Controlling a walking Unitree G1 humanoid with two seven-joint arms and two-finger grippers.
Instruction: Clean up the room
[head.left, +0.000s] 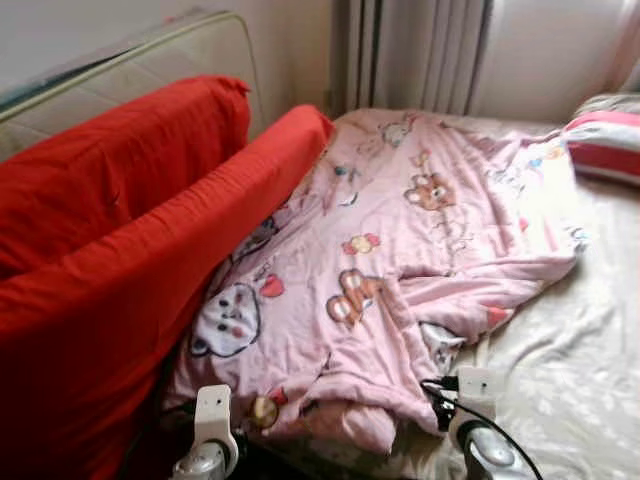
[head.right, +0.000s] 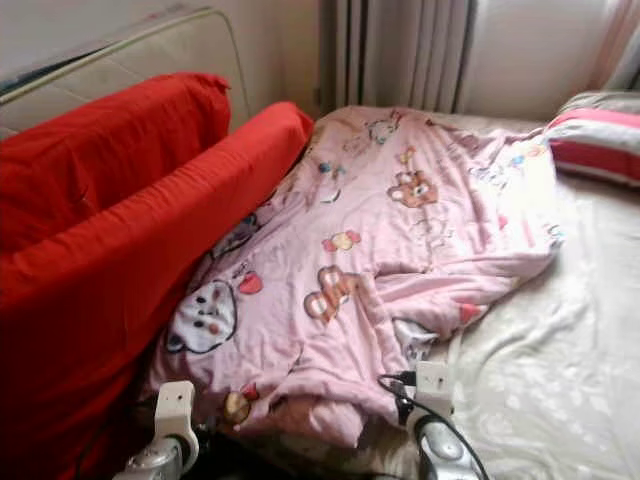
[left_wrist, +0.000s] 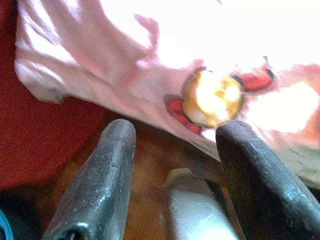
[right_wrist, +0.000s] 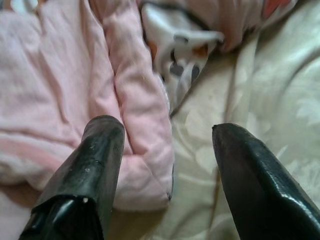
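Pink quilt lies crumpled on the bed, long axis from near edge to far edge, bunched against the red cushions. Right gripper, fingers apart, straddles the quilt's near folded hem: nearer arm. Left gripper, fingers apart, just short of the near-left corner. Bare sheet right gives room.

We are in a home bedroom. A bed with a pale patterned sheet takes up the right, and a rumpled pink quilt printed with cartoon animals lies across it. A striped pillow sits at the far right. On the left, red cushions lean by a propped-up mattress. Grey curtains hang at the far wall.
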